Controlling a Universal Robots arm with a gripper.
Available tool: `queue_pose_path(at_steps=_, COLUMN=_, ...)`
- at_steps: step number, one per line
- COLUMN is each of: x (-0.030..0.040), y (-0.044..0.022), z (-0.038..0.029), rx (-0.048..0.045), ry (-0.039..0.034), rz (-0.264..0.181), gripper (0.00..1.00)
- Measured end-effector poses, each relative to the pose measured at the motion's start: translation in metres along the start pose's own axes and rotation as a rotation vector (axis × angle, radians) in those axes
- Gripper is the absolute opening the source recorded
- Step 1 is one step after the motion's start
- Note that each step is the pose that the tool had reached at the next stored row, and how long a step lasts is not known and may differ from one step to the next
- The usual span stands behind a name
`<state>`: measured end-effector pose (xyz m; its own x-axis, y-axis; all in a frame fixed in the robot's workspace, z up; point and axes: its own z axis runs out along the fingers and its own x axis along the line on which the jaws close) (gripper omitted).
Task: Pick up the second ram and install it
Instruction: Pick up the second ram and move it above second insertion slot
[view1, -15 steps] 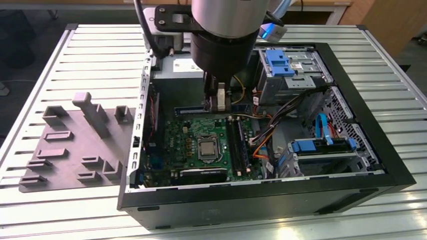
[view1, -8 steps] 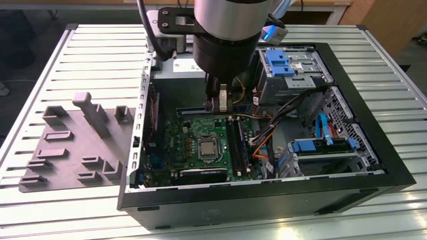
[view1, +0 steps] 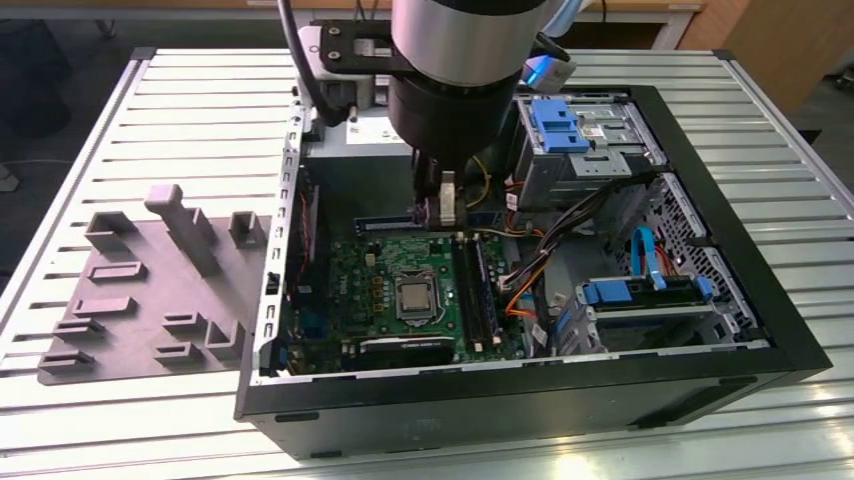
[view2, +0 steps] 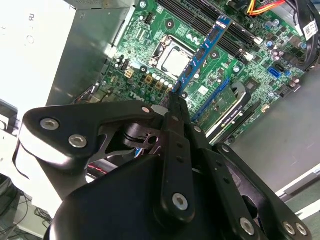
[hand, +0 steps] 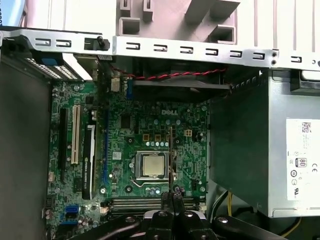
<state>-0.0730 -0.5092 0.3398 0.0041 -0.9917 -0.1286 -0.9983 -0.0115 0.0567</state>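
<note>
The arm's dark, rounded wrist hangs down into the open computer case (view1: 534, 400), which lies on its side on a ribbed metal table (view1: 80, 420). The gripper (view2: 175, 96) is pinched narrow on one end of the second ram (view2: 204, 50). The thin blue stick juts out from the fingertips over the green motherboard (view1: 347, 280), beside the square processor socket (hand: 151, 165), and it sits in no slot.

There is plenty crowding the spot. A bundle of orange cables (view1: 527, 290) runs along the board on the exterior view's right. Blue plastic drive brackets (view1: 561, 125) sit at the far right of the case. The plain grey power supply (hand: 255, 150) boxes in one side of the board.

Outside the case, on the exterior view's left, lies a grey moulded tray (view1: 134, 300) with raised blocks.

The second wrist view shows the stick's flat face, with its dark chips in a row. In the first wrist view it is edge-on, hardly more than a thin line, but the long dark memory slots (hand: 140, 202) just beside the fingertips come into sight there, along with a red and black wire (hand: 170, 75) by the case wall. The exterior view gives the whole layout, with the arm covering the far part of the board.
</note>
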Motion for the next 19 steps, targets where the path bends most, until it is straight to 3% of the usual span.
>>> queue_pose_path(at_steps=19, x=-0.0026, y=-0.0048, z=0.0129, rx=0.0000, ry=0.0002, rz=0.000, gripper=0.11)
